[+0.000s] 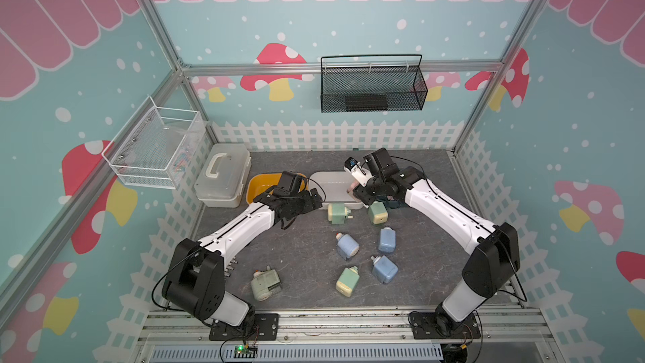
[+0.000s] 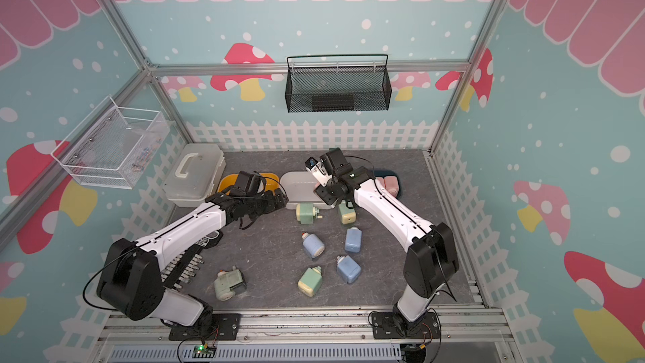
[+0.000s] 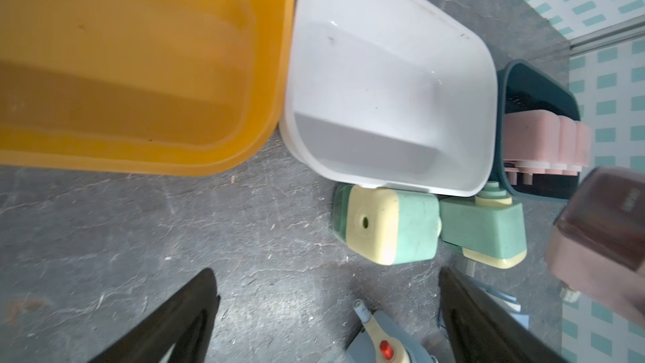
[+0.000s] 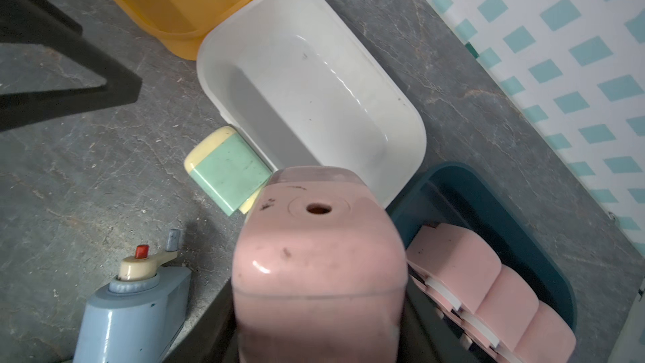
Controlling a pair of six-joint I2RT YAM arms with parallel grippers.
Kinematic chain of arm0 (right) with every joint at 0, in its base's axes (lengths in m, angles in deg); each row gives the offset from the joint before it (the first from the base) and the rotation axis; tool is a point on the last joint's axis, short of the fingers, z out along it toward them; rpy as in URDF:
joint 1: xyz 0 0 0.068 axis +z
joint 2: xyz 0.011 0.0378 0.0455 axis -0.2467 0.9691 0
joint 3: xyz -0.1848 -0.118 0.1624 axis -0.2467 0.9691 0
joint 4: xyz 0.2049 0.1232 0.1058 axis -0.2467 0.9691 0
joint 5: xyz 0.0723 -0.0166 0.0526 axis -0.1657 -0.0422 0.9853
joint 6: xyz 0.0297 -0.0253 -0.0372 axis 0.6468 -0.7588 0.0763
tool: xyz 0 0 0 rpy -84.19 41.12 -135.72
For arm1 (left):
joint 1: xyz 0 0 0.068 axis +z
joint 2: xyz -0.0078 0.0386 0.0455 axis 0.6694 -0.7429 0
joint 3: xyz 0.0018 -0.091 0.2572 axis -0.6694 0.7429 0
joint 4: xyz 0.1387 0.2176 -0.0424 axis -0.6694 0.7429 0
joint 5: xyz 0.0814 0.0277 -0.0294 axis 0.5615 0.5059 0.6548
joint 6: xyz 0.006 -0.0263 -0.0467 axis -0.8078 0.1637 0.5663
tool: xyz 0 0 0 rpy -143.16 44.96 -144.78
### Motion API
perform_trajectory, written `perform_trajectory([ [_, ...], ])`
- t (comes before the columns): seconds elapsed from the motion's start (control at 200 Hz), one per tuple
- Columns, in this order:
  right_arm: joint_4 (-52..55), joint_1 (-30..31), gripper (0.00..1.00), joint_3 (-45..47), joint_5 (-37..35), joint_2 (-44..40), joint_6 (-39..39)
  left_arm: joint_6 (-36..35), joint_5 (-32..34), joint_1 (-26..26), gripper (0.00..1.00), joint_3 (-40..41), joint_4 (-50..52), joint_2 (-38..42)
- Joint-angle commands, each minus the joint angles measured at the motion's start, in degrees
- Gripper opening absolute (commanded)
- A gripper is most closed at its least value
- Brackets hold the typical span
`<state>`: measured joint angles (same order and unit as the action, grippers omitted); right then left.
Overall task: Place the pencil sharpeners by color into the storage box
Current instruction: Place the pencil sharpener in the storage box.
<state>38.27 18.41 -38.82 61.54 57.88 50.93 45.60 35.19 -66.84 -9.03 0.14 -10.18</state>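
Over the grey tabletop (image 1: 307,253), mushroom walls (image 1: 349,29) around, left claw (image 3: 328,274) gapes; right claw (image 1: 356,193) grips pink sharpener (image 4: 319,267).

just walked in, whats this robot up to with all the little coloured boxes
It is sorting pencil sharpeners by colour into bins. The right pincer grips a pink sharpener by the dark teal bin, where three pink ones already sit. The left pincer is open and holds nothing, near the yellow bin. That and the white bin are empty. Four green sharpeners and three blue sharpeners lie on the table.
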Motion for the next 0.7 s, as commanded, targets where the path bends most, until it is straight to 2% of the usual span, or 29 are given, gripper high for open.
perform_trajectory([
  [0.0, -0.1, -1.6, 0.0, -2.5, -1.7, 1.1, 5.9, -3.1, -1.0, -2.0, 0.99, -3.1, -0.4, -2.3],
  [0.115, -0.2, -3.1, 0.0, -3.2, -3.5, 2.5, 7.6, -4.8, -1.9, -4.3, 0.99, -5.9, -0.3, -4.9],
  [0.375, 1.2, -8.2, 0.0, -6.9, -4.8, 7.9, 17.5, -6.6, -4.2, -6.5, 0.99, -12.0, 0.5, -10.9],
  [0.485, 5.1, -9.5, 0.0, -10.8, -4.2, 11.5, 20.4, -6.8, -4.8, -6.8, 0.99, -13.2, 0.7, -12.3],
  [0.695, 14.8, -9.9, 0.0, -20.5, -9.3, 20.3, 23.4, -6.6, -4.1, -6.9, 0.99, -12.7, 0.9, -12.7],
])
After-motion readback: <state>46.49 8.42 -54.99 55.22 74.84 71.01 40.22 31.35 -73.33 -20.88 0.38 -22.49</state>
